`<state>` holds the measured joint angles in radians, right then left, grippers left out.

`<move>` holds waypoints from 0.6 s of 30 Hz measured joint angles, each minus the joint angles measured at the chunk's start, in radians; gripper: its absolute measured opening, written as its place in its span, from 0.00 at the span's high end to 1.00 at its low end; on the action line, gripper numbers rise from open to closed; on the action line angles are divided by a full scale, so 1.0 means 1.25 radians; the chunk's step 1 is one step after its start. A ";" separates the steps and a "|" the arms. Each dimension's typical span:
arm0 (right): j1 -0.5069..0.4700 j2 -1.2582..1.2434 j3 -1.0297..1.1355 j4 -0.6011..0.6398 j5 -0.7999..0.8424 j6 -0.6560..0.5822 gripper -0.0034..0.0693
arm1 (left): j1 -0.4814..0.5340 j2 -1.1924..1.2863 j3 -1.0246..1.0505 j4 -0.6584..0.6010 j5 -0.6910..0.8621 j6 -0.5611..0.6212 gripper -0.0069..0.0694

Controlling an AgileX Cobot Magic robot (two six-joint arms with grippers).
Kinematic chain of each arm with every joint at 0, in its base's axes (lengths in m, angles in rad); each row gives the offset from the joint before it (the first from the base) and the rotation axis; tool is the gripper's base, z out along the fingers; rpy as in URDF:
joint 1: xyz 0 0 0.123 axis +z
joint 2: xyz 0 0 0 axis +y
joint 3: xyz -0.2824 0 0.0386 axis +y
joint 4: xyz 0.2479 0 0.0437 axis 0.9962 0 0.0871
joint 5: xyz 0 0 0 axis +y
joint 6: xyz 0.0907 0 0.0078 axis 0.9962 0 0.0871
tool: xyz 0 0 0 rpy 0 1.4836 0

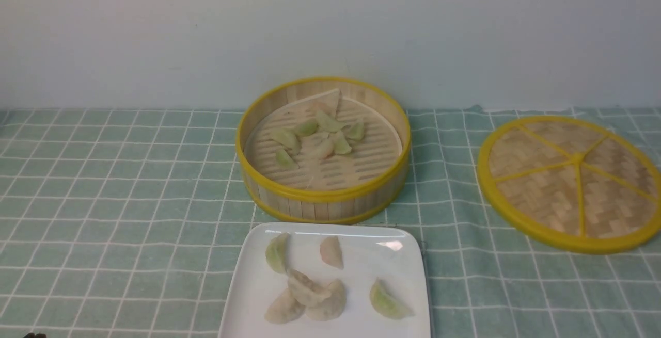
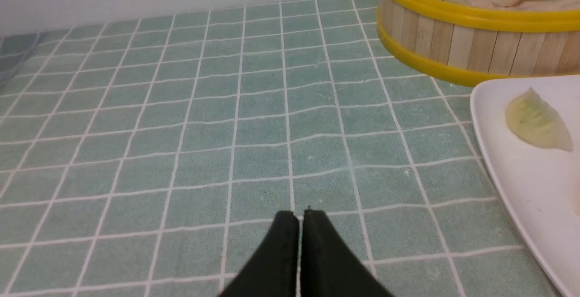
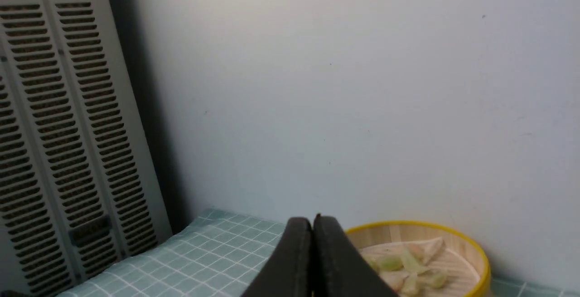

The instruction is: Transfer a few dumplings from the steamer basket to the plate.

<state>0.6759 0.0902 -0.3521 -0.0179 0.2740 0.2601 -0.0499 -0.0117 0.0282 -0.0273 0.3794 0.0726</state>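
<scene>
The steamer basket stands at the table's middle back with several green and whitish dumplings on its slatted floor. The white plate lies just in front of it and holds several dumplings. Neither gripper shows in the front view. In the left wrist view my left gripper is shut and empty, low over the cloth to the left of the plate and the basket. In the right wrist view my right gripper is shut and empty, raised, with the basket beyond it.
The flat woven lid with yellow rim and spokes lies to the right of the basket. A green checked cloth covers the table. A pale wall runs behind. A grey vented panel shows in the right wrist view.
</scene>
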 joint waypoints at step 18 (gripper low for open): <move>-0.039 -0.013 0.029 -0.115 0.045 0.034 0.97 | 0.000 0.000 0.000 0.000 0.001 0.000 0.92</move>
<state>0.6271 0.0742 -0.3156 -0.1614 0.3303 0.3024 -0.0499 -0.0117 0.0282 -0.0273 0.3803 0.0726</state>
